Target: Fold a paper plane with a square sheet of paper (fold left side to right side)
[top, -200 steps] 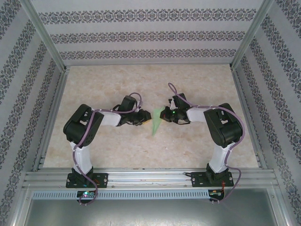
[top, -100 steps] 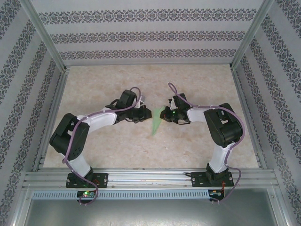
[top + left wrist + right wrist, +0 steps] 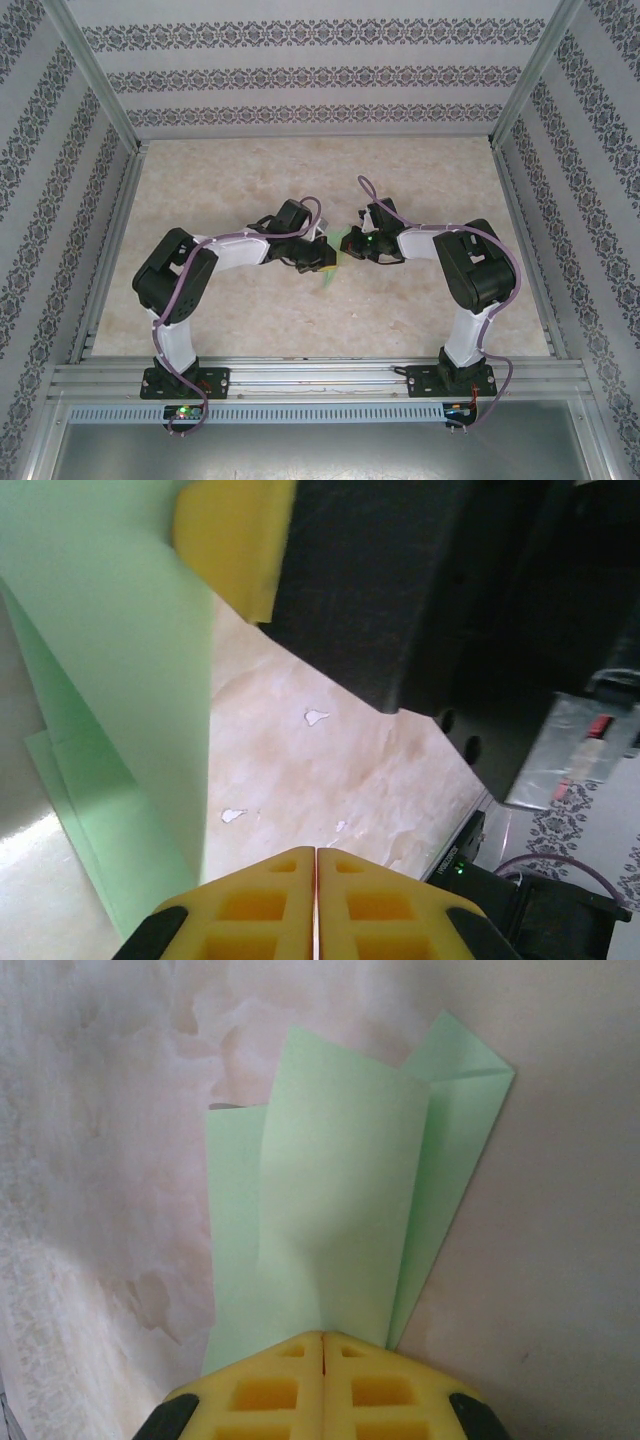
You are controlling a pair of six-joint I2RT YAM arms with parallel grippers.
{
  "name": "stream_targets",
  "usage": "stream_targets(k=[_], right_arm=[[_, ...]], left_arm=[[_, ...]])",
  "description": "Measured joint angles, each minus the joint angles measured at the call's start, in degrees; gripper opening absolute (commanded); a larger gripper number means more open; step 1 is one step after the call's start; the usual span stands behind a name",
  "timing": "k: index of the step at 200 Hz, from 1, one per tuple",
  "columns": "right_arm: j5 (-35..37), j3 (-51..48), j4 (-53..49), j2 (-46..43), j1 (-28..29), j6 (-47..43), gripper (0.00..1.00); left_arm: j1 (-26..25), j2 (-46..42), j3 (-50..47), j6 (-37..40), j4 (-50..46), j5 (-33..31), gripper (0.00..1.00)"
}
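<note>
Fingertips of the right gripper [image 3: 322,1348] are pressed together in the right wrist view. The sheet of paper [image 3: 330,1190] runs straight into the seam between them, so this gripper is clamped on the paper's near end. From the grip the light-green sheet fans away in several overlapping layers. There is a narrow strip on the left, a broad middle panel that bows slightly, and a flap on the right ending in a sharp corner. The marbled beige table [image 3: 120,1160] lies behind it.

On the left gripper [image 3: 316,865], the two yellow fingers meet along a thin line with nothing visible between them, so the jaws are closed. The sheet of paper [image 3: 110,680] stands just to the left of these fingers as a tall green panel, with a lower layer showing past its edge. Whether it touches the left finger cannot be told. At the top of that view a yellow pad [image 3: 235,540] of the right gripper sits against the upper part of the sheet, with the gripper's black body behind it.

From above, the left gripper [image 3: 322,256] and the right gripper [image 3: 352,243] are just beside each other over the middle of the table [image 3: 250,180]. Both arms bend inward from their bases at the near rail [image 3: 320,372]. The sheet of paper [image 3: 328,276] shows there as a small green sliver just below the left gripper. Patterned walls [image 3: 320,75] enclose the table on three sides.
</note>
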Motion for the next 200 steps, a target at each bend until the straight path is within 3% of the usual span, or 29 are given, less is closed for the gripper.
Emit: stream_targets(k=[200], right_arm=[[1.0, 1.2, -2.4, 0.0, 0.4, -0.6, 0.00]], left_arm=[[0.0, 3.8, 0.1, 3.2, -2.8, -3.5, 0.08]])
